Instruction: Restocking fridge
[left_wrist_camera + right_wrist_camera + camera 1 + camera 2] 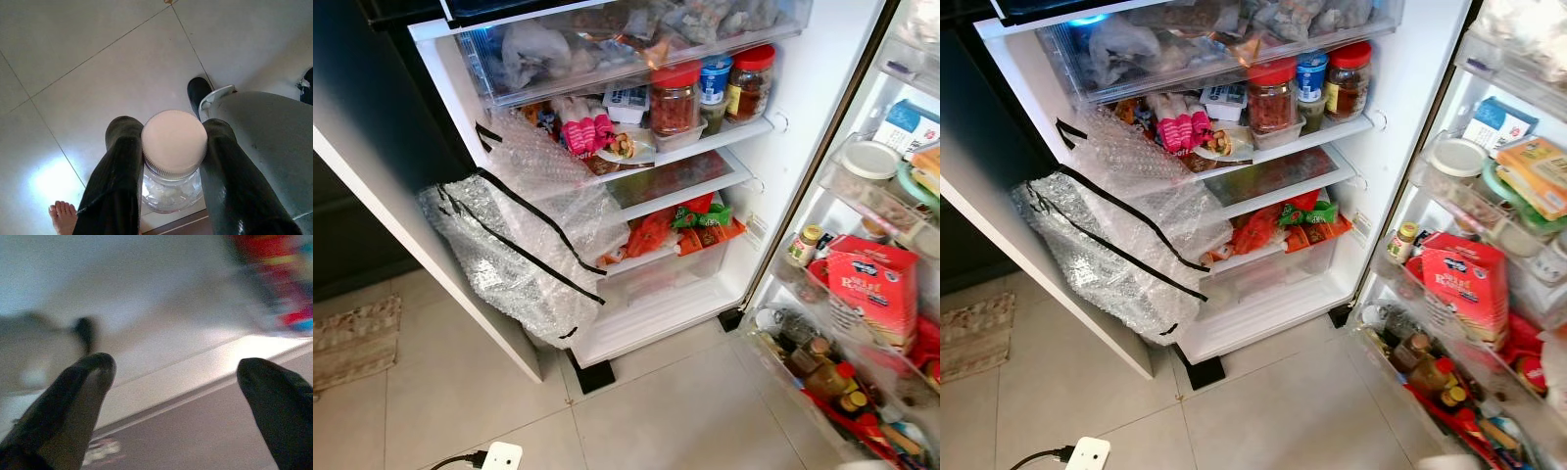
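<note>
The fridge stands open, and its shelves are full of food. A big sheet of bubble wrap with black tape hangs out over the left side of the shelves and covers part of them. The door on the right is packed with bottles and a red box. Two red-lidded jars sit on a shelf. The left gripper holds a small jar with a pale lid tight between its fingers, above the floor tiles. A bare foot shows nearby. The right gripper is spread wide, holding nothing.
</note>
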{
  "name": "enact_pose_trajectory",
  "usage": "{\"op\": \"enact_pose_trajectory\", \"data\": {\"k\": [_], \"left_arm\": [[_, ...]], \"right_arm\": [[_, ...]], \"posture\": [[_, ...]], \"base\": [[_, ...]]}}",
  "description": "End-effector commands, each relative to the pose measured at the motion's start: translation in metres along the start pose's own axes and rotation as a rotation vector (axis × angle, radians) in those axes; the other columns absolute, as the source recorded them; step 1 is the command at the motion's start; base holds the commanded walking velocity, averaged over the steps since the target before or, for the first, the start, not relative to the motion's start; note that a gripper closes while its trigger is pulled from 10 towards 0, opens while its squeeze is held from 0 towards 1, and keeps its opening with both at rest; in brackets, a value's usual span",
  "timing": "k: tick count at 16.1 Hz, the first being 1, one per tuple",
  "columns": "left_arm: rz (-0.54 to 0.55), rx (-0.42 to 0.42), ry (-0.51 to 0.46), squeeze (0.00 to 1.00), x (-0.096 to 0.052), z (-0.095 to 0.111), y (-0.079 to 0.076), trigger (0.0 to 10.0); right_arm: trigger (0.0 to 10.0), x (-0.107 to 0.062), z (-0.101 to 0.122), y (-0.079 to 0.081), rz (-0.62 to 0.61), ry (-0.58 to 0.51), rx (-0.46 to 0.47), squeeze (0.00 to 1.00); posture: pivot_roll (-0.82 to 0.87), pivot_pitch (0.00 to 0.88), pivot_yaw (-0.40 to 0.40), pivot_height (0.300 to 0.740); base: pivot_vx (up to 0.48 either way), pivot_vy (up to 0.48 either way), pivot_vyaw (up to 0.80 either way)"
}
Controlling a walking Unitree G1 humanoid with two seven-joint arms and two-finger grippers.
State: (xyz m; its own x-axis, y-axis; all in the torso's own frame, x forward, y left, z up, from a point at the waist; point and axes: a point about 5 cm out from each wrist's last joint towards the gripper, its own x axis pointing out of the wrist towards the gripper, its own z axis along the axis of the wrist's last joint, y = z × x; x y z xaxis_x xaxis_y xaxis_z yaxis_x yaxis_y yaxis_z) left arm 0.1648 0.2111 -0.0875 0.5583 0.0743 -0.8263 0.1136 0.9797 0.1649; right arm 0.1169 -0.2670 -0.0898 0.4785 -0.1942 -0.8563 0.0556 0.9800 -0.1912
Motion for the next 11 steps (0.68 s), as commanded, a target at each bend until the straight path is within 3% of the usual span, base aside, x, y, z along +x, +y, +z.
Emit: {"op": "enact_pose_trajectory", "data": {"k": [1, 2, 5, 8, 11], "left_arm": [[-0.001, 0.002, 0.032, 0.00, -0.002, -0.012, 0.000, 10.0], [-0.006, 0.002, 0.032, 0.00, -0.003, -0.013, 0.000, 10.0], [-0.005, 0.021, 0.024, 0.00, -0.003, -0.011, 0.001, 10.0], [-0.002, 0.022, 0.020, 0.00, -0.002, -0.010, 0.001, 10.0], [-0.006, 0.022, 0.007, 0.00, -0.001, -0.005, -0.003, 10.0]], "right_arm": [[10.0, -0.001, -0.009, 0.009, 0.019, 0.023, 0.051, 0.00], [10.0, -0.001, -0.014, 0.027, 0.070, 0.035, 0.024, 0.00], [10.0, 0.001, -0.008, 0.055, 0.125, 0.021, 0.100, 0.00], [10.0, 0.002, 0.000, 0.063, 0.152, -0.001, 0.090, 0.00], [10.0, 0.004, 0.006, 0.058, 0.136, -0.009, 0.089, 0.00]], "posture": [[-0.07, 0.145, 0.035, 0.740], [-0.07, 0.148, 0.036, 0.740], [-0.07, 0.156, 0.042, 0.740], [-0.07, 0.157, 0.040, 0.740], [-0.07, 0.167, 0.035, 0.740]], "base": [[0.000, 0.000, 0.00], [0.000, 0.000, 0.00], [0.000, 0.000, 0.00], [0.000, 0.000, 0.00], [0.000, 0.000, 0.00]]}}
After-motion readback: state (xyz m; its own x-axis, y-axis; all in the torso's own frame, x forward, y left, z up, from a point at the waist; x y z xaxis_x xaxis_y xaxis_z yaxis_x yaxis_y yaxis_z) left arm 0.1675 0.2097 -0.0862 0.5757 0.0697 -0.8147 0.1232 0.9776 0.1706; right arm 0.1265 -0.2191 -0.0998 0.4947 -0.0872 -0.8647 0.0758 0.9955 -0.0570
